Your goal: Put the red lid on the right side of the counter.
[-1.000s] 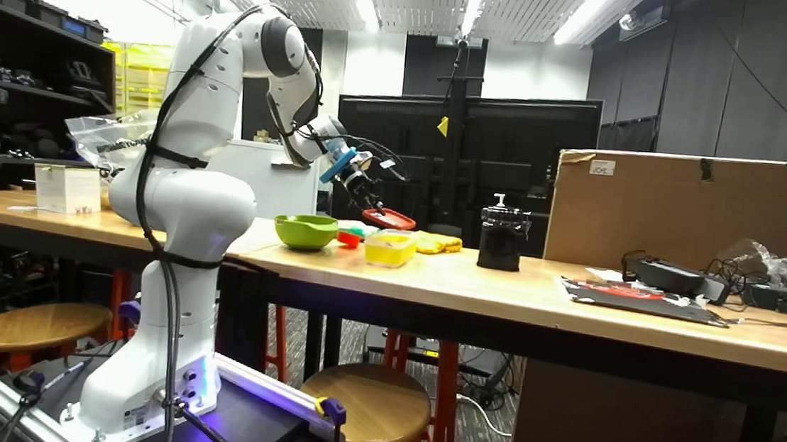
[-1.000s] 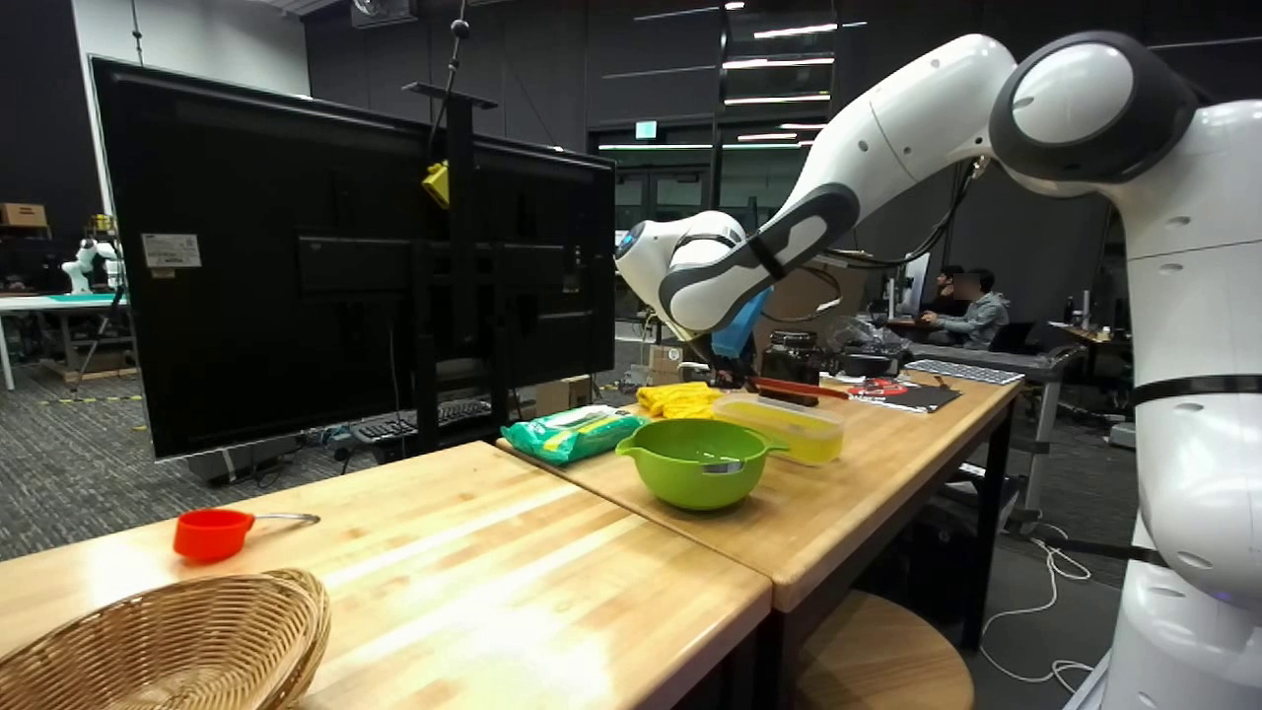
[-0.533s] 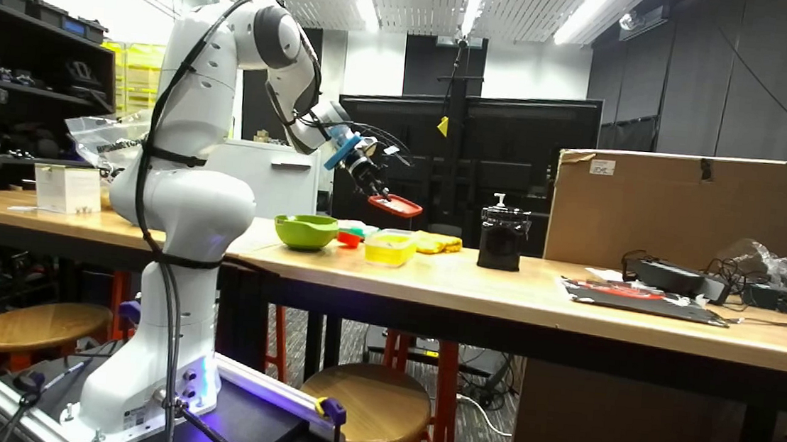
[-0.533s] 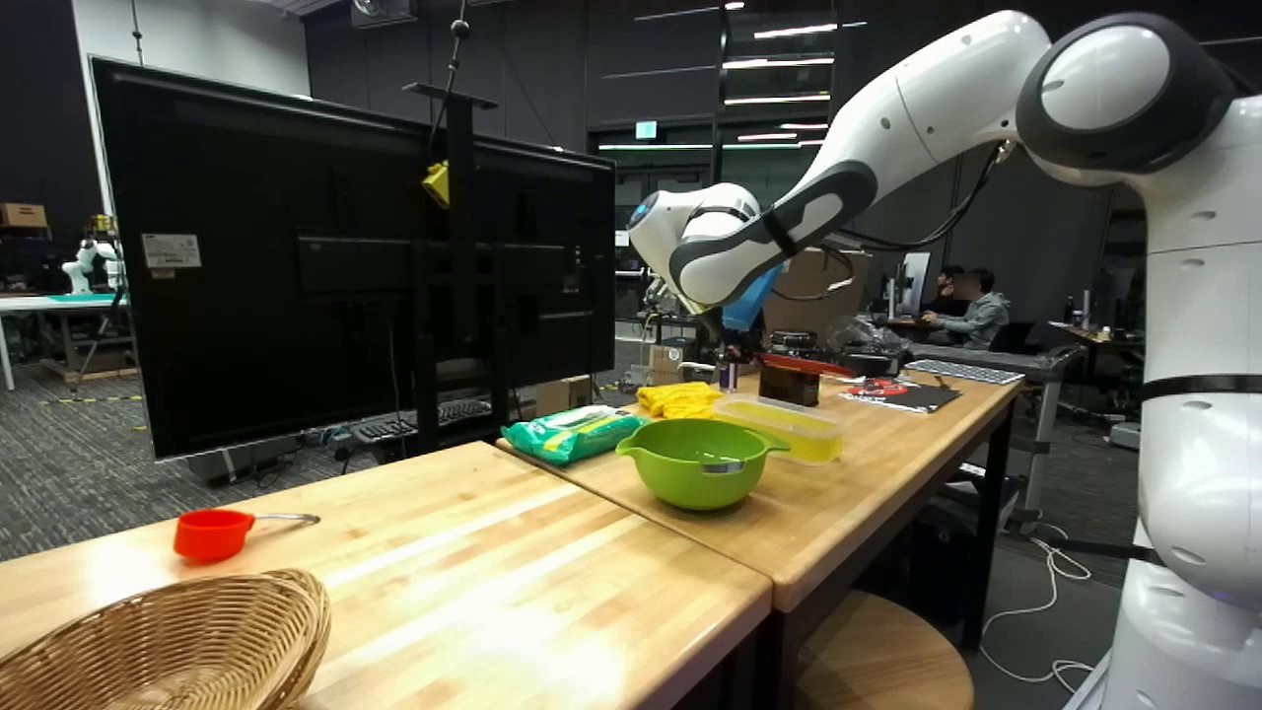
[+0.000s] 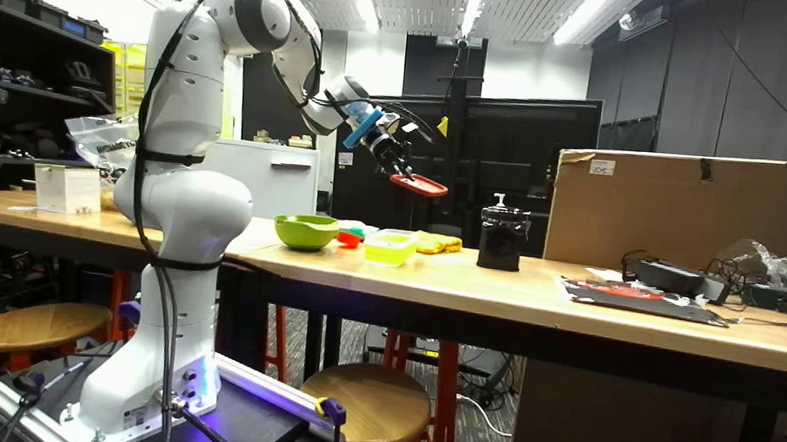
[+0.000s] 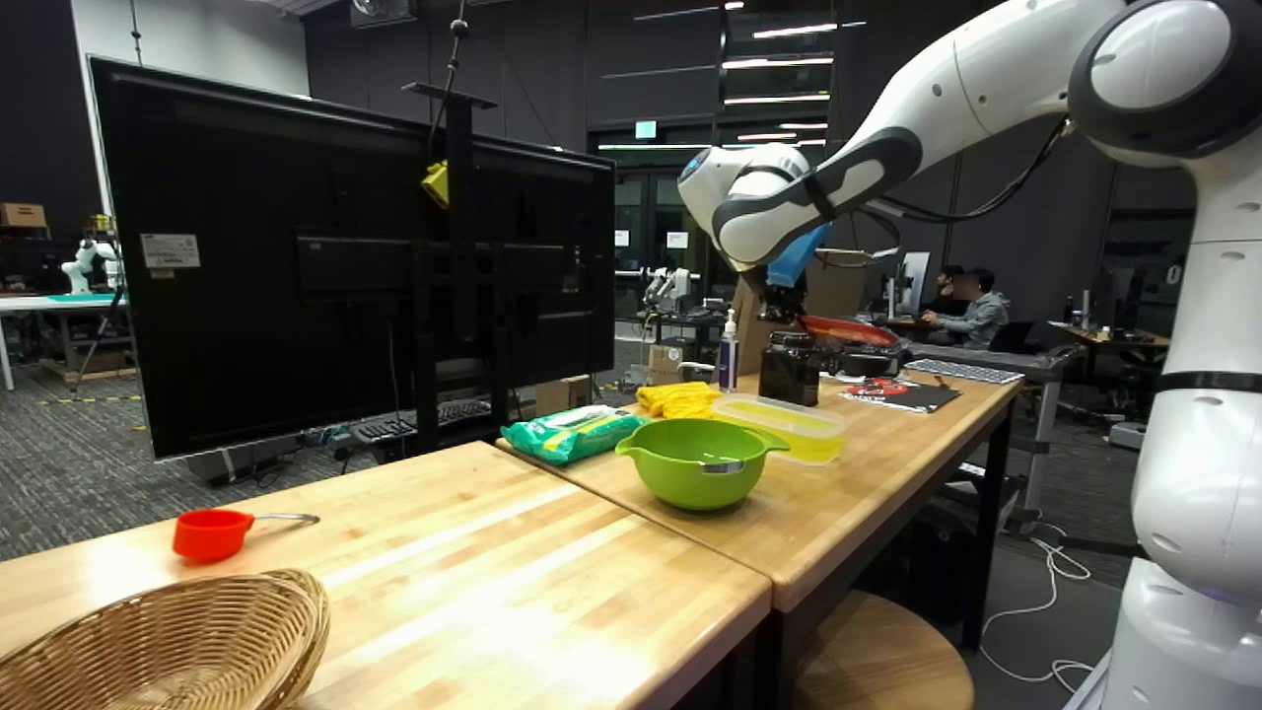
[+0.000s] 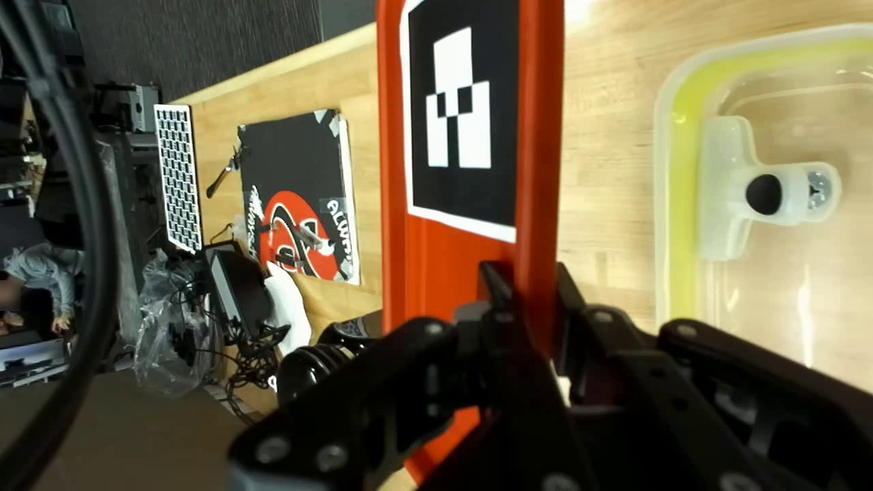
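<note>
Two fingers (image 7: 498,290) pinch one long edge of the red lid (image 7: 443,266), which juts from them toward the keyboard (image 7: 179,177) end of the counter (image 5: 543,298).

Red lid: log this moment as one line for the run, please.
Object: red lid | tool: gripping its edge | position: in the air above counter | placement: not yet done

A green bowl (image 6: 698,475) stands near a translucent yellow container (image 5: 389,255).
</note>
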Controlling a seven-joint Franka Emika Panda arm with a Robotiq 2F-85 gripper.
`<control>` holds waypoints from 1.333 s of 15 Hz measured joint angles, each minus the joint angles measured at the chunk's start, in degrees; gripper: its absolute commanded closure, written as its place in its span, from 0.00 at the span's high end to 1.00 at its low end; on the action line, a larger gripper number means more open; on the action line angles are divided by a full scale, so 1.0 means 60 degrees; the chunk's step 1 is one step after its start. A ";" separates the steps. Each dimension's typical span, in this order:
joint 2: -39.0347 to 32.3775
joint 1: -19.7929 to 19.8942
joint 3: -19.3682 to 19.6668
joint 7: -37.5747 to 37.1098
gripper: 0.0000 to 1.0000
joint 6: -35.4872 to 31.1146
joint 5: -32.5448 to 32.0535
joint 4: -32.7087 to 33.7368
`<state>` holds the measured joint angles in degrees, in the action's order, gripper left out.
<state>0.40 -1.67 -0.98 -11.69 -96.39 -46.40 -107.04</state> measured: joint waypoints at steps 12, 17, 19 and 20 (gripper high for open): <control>0.0036 0.0986 0.0953 0.1807 0.04 -0.1413 -0.0067 -0.0061; -0.0362 0.1223 0.1187 0.2091 0.04 -0.2235 -0.0123 -0.0139; -0.0534 0.1340 0.1306 0.2152 0.04 -0.2585 -0.0123 -0.0192; -0.0605 0.1405 0.1373 0.2198 0.04 -0.2766 -0.0123 -0.0231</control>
<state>-3.23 6.76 7.26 1.50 -112.98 -47.14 -108.43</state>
